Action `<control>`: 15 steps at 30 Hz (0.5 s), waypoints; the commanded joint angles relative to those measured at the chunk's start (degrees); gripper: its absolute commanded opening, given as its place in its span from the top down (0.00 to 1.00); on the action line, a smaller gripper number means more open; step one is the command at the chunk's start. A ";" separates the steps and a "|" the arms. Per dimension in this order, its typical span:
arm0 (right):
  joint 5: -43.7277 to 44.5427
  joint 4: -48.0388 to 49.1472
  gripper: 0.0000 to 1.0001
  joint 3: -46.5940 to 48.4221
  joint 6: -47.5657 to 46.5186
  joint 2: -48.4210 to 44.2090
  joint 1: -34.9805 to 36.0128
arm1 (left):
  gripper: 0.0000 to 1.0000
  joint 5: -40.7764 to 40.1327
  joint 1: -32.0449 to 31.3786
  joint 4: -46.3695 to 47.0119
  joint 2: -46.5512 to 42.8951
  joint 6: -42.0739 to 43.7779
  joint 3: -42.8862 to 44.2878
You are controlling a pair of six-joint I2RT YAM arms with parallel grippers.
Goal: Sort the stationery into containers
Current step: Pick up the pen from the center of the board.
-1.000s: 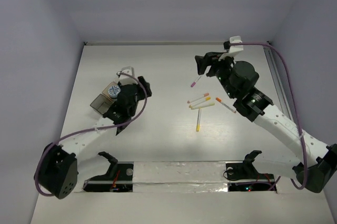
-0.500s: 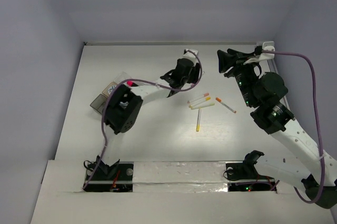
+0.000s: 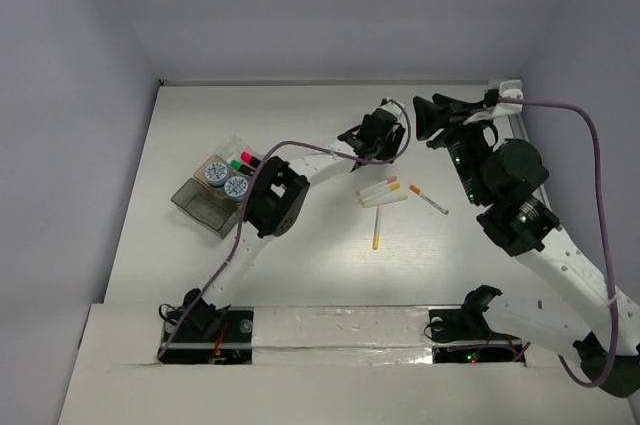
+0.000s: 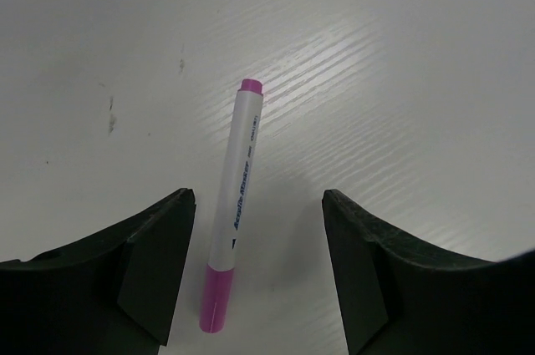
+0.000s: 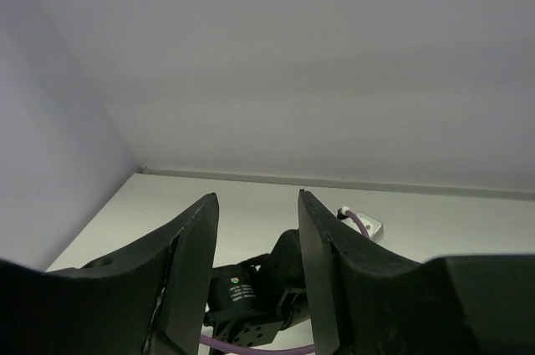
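Far left, the containers (image 3: 200,207) sit close to the table's (image 3: 300,275) left edge, with 2 discs (image 3: 216,174) in the tan tray and markers (image 3: 243,160) in the clear one. My left arm reaches diagonally past them, and the left gripper (image 3: 374,135) hangs mid-table, well short of the back wall. Its fingers are apart, straddling a pink-tipped pen (image 4: 236,196) that lies flat and touches neither one. A bit nearer me and to the right, 5 more pens (image 3: 385,201) lie in a loose cluster. The right gripper (image 3: 433,117) is up off the table near the back right corner, fingers parted and holding nothing, well apart from the pens. Versus 1 second ago, the left arm has left the trays and swung over to the pink pen. The right arm has backed off that pen toward the right edge.
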 commanded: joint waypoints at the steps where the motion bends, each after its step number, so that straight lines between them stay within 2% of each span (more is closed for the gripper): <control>1: -0.09 2.79 0.51 -0.82 -1.17 -1.71 -0.22 | 0.41 -3.24 -0.38 -3.35 0.45 0.39 3.81; 3: -0.27 2.79 0.51 -0.91 -1.17 -1.71 -0.22 | 0.41 -4.21 -0.38 -3.08 0.72 0.56 3.99; 9: 0.00 2.79 0.51 -1.09 -0.99 -2.06 -0.22 | 0.61 -4.03 -0.38 -5.54 3.09 1.26 5.31; 15: -0.18 2.88 0.51 -1.35 -0.55 -2.24 -0.22 | 0.91 -4.03 -0.38 -5.20 3.44 1.97 3.39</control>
